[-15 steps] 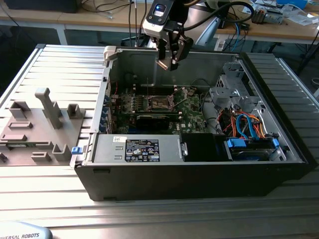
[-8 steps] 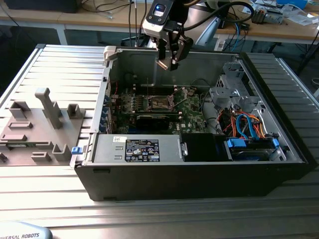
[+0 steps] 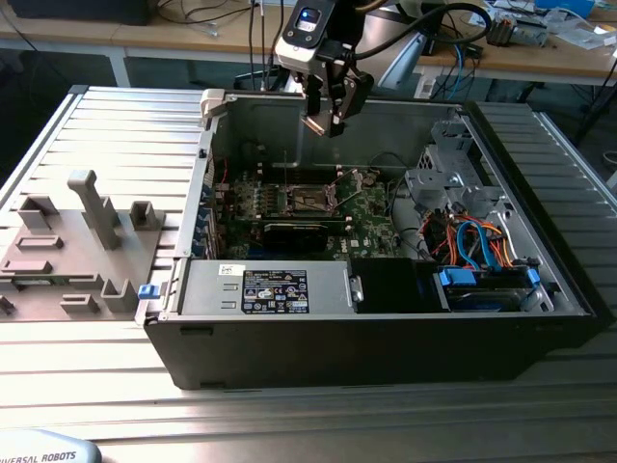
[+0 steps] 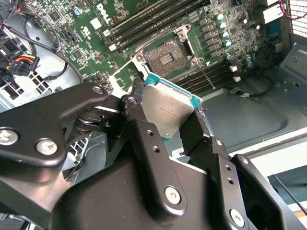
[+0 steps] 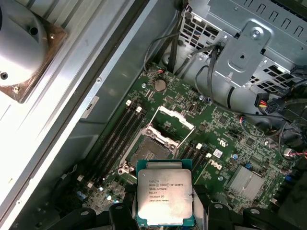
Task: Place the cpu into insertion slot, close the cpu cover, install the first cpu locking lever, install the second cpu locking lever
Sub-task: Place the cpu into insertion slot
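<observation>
- The gripper (image 3: pixel 325 118) is pinching the cpu (image 5: pixel 164 197) by two opposite edges, metal top facing the first wrist view.
- The cpu hangs clear above the open computer case (image 3: pixel 386 338), touching nothing else.
- The insertion slot (image 5: pixel 147 149) lies below the held chip on the green motherboard (image 3: pixel 371 217), well apart from it. In the exterior view it sits almost straight beneath the gripper.
- The cpu cover (image 5: pixel 175 117) stands raised, leaving the slot bare.
- Judgement: the chip's edges look turned relative to the slot's rim, so alignment is not yet confirmed.
</observation>
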`<action>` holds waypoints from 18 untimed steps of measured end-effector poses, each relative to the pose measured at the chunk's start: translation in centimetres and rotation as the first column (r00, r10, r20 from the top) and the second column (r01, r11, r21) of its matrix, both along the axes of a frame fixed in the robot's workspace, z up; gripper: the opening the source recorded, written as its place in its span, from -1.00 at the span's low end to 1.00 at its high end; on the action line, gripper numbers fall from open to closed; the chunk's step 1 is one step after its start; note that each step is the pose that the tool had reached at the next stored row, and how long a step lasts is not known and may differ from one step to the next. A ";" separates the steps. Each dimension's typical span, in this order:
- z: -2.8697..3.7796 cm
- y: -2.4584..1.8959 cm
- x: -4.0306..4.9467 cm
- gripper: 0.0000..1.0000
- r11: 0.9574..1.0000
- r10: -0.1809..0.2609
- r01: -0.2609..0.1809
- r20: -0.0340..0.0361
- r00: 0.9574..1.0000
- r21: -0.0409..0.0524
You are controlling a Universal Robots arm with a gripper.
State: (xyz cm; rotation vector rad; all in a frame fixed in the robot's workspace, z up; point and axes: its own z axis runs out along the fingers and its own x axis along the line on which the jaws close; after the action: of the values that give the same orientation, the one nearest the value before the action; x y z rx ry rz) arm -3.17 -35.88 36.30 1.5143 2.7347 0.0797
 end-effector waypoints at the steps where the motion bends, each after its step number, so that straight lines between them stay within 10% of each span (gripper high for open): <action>1: 0.00 0.00 0.00 0.08 1.000 -0.001 0.001 0.000 1.000 0.000; 18: 0.00 0.00 0.00 0.08 1.000 -0.009 0.009 0.000 1.000 0.000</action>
State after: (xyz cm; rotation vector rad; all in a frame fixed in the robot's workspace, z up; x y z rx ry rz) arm -3.16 -35.88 36.30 1.5261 2.7278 0.0796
